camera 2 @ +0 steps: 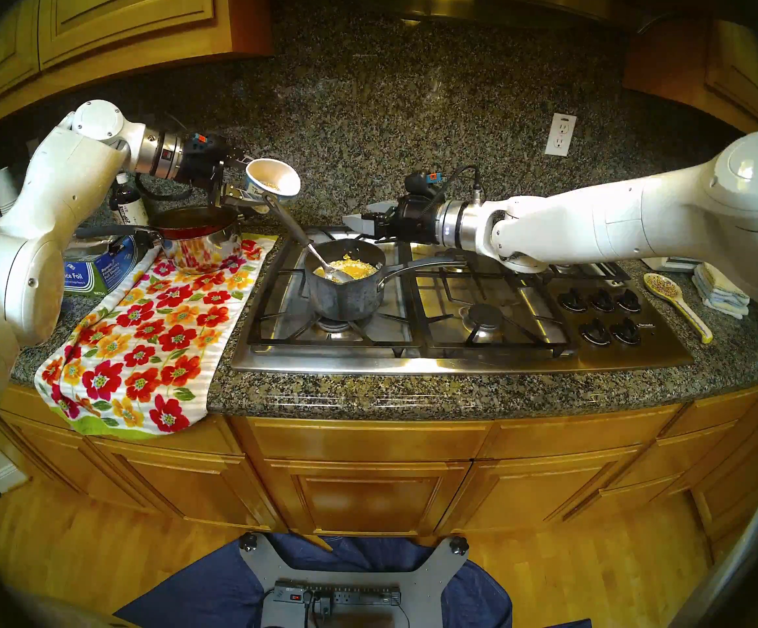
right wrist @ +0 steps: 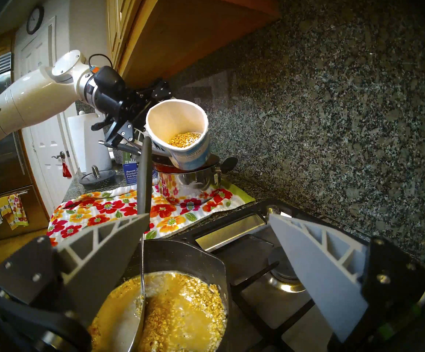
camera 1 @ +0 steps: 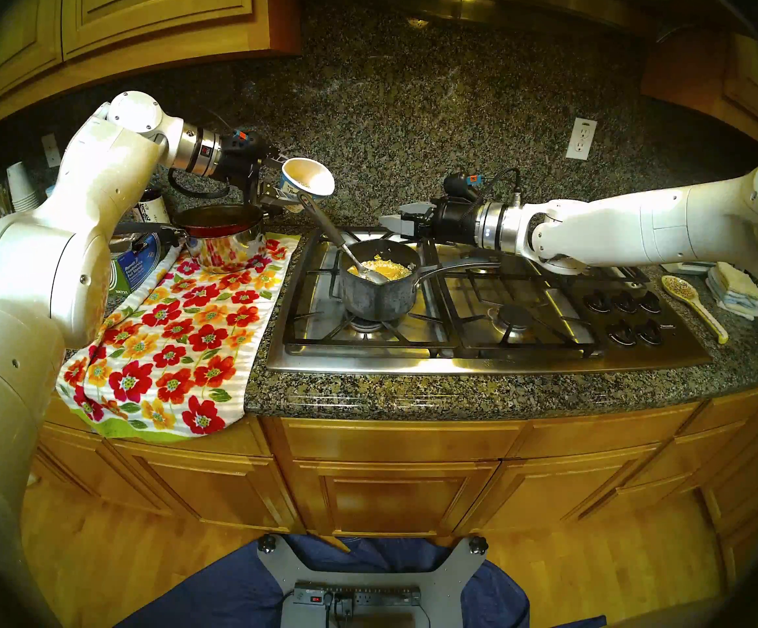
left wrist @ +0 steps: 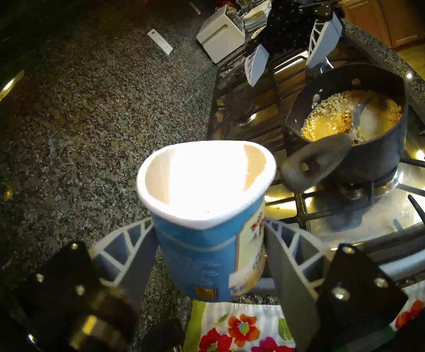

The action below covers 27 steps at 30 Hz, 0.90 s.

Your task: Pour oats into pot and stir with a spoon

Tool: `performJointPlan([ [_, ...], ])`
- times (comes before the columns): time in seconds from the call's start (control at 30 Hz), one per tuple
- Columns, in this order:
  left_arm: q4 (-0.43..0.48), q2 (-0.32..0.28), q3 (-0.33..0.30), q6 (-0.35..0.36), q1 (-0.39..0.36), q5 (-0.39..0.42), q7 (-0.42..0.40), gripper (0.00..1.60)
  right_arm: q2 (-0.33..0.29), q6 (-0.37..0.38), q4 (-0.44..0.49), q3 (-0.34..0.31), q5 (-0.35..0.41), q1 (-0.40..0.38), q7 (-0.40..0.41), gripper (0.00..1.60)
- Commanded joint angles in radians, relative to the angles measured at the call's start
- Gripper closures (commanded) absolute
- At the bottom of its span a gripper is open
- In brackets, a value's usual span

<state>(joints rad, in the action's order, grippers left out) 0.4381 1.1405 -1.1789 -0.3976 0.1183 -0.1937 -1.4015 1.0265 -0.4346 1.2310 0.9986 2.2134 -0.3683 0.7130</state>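
The left gripper, raised above the counter, is clamped on the sides of a small white paper cup with a blue label, one finger on each flank. The cup is tipped on its side, its mouth facing toward the stove, and a few pale tan oat flakes lie deep inside, toward its bottom. Below and beyond that gripper, on the front left burner of a stainless steel gas cooktop, stands a small dark grey saucepan with a mottled outside and a long dark grey handle. Inside it lie oats in yellowish liquid. A large silver serving spoon with a long black handle rests with its bowl in the saucepan, its handle leaning up toward the cup so that the holed end lies just beside the cup's rim. The right gripper hovers just behind and above the saucepan, its jaws spread wide and holding nothing. Under the left gripper, a shiny steel pot with a red pan in it stands on a flowered cloth.
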Motion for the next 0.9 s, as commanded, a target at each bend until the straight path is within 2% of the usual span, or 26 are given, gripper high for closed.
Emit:
performJointPlan([
  [0.0, 0.007, -0.020, -0.016, -0.001, -0.069, 0.005, 0.006, 0.83, 0.000, -0.006, -0.008, -0.021, 0.003, -0.037, 0.002, 0.00],
  [0.47, 0.012, -0.039, -0.024, -0.008, -0.089, 0.011, -0.006, 0.82, 0.001, -0.006, -0.008, -0.021, 0.003, -0.037, 0.002, 0.00],
  [0.87, 0.065, -0.050, -0.045, -0.003, -0.083, 0.032, -0.060, 0.83, 0.001, -0.006, -0.008, -0.020, 0.003, -0.037, 0.003, 0.00],
])
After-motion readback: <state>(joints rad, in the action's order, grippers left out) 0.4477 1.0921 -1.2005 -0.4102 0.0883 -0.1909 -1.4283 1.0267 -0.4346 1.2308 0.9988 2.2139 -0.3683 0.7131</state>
